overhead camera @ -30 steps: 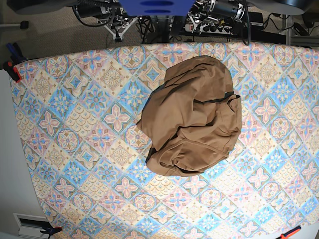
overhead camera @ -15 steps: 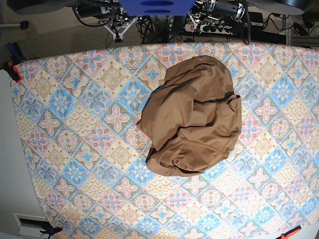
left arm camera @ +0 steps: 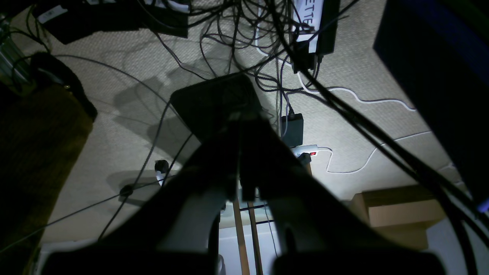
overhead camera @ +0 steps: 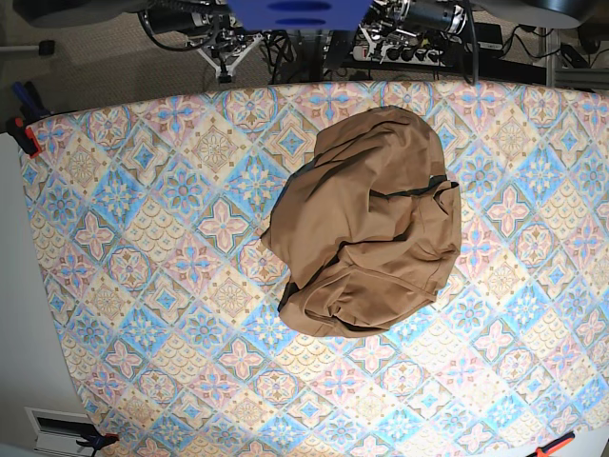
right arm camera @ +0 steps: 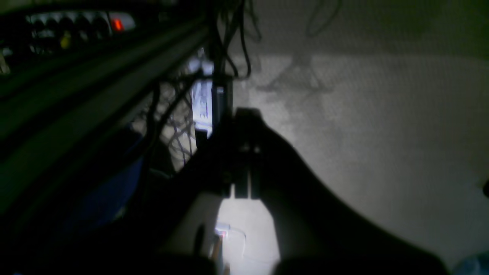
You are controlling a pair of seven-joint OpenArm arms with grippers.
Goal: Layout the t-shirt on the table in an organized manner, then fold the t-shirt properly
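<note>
Tan-brown fabric sits bunched in a rounded heap: the t-shirt (overhead camera: 366, 219) lies crumpled on the worktop (overhead camera: 143, 238), a little toward the far edge, with a dark collar line showing on one side of the pile. No sleeve or hem can be made out clearly; the folds hide them.

Neither arm is over the cloth. The left gripper (left arm camera: 241, 160) has its jaws pressed together on nothing, and what lies beyond them is carpet floor (left arm camera: 126, 95), tangled cables (left arm camera: 237, 46), and a cardboard box (left arm camera: 397, 210) off to one side. The right gripper (right arm camera: 242, 168) likewise has its jaws closed and empty, with only dim carpet and a dark rack with a red light (right arm camera: 116, 25) ahead of them. The shirt is well away from both pairs of jaws and in neither wrist view.

By the look of it, the task has barely begun: the laying-out step is in hand, and no spreading has been done yet. The next move likely calls for both arms to swing in over the worktop, spread their jaws, and come down on opposite edges of the heap. Pinching a single layer near the collar or hem would matter, since grabbing several layers would drag the whole bundle rather than open it.
</note>
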